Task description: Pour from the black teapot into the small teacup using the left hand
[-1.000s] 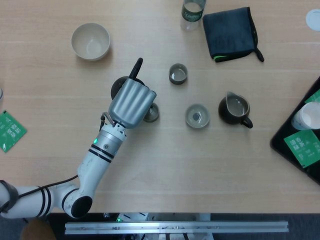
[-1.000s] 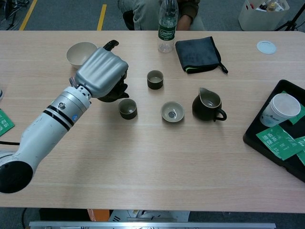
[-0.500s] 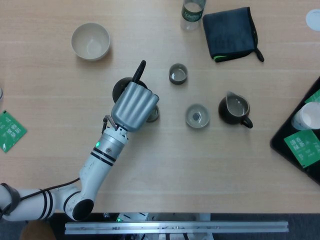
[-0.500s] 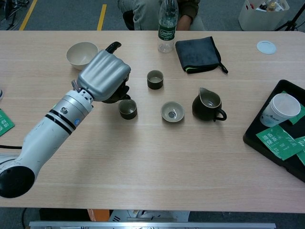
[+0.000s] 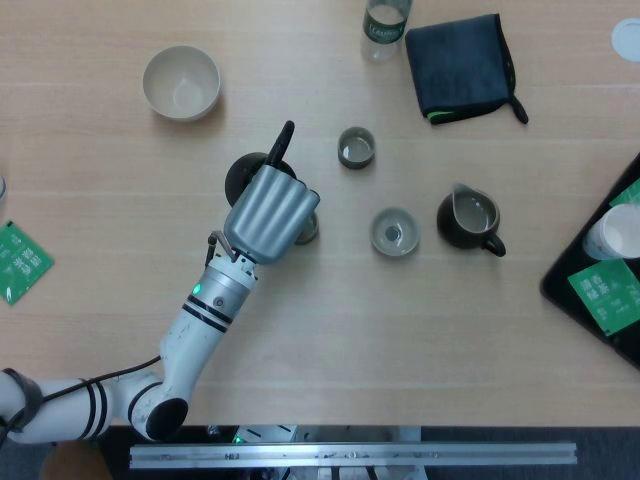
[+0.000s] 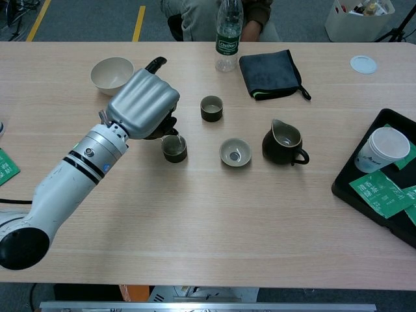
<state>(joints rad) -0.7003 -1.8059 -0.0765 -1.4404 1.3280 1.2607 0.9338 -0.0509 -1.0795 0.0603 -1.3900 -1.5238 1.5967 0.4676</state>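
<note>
Your left hand (image 6: 144,105) grips the black teapot (image 5: 243,174), tilted over the small teacup (image 6: 173,148) on the table (image 6: 208,214): you're pouring. Next, level the teapot before the teacup overflows.

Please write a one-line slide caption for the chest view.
Left hand tilts the black teapot over the small teacup.

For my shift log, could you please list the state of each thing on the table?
left hand: grips the black teapot, tilted
small teacup: upright, under the spout
second teacup: upright
pitcher: upright
water bottle: standing
cloth: folded
</note>
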